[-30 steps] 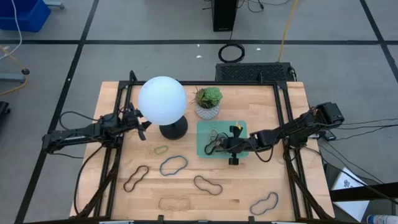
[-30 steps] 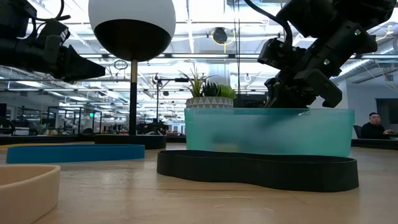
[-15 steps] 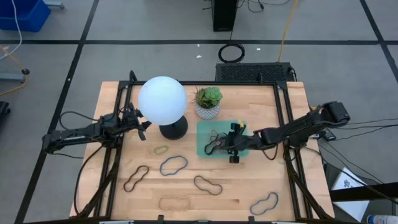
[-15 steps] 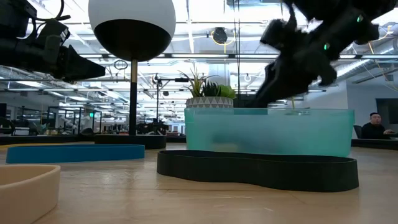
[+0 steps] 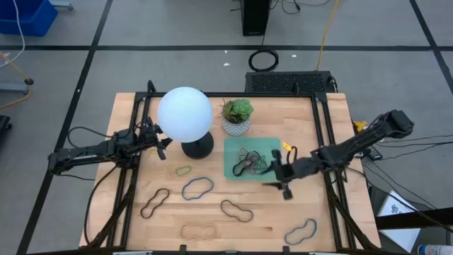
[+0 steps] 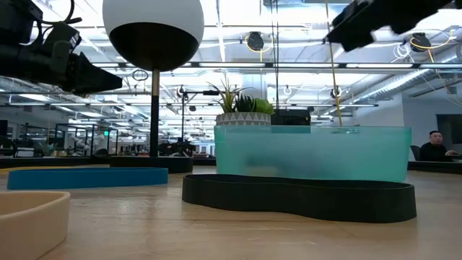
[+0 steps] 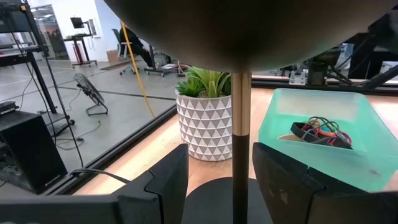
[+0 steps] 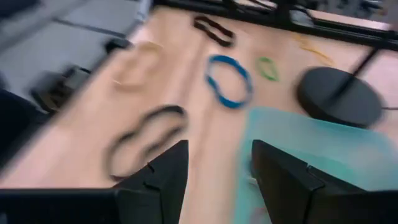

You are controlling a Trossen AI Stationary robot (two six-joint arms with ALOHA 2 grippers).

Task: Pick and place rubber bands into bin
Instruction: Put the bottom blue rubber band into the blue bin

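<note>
My right hand (image 5: pixel 284 183) hangs with its fingers apart and nothing between them, just past the bin's (image 5: pixel 232 146) edge at about 4 o'clock from the bin. The bin already has a small pile of rubber bands (image 5: pixel 249 159) in it.

I think the next job is to go and get another band. The black band (image 5: pixel 236 210) at about 8 o'clock from my hand looks nearest. To do it well, I want to come straight down over one thin side of the loop, press my fingers to the wood, and pinch only that one strand. These loops are floppy, so I should lift slowly and check it hangs free.

More bands lie on the wooden tabletop (image 5: pixel 325 212): a blue one (image 5: pixel 197 188), a small green one (image 5: pixel 183 171), a brown one (image 5: pixel 154 202), a tan one (image 5: pixel 198 231), and a second blue one (image 5: pixel 301 231) near the 5 o'clock corner.

My left hand (image 5: pixel 162 144) waits beside the round white lamp (image 5: pixel 185 115), fingers apart. A small plant pot (image 5: pixel 236 117) stands at 12 o'clock from the bin. Around us is grey floor, with a cable coil (image 5: pixel 263 60) lying on it.
</note>
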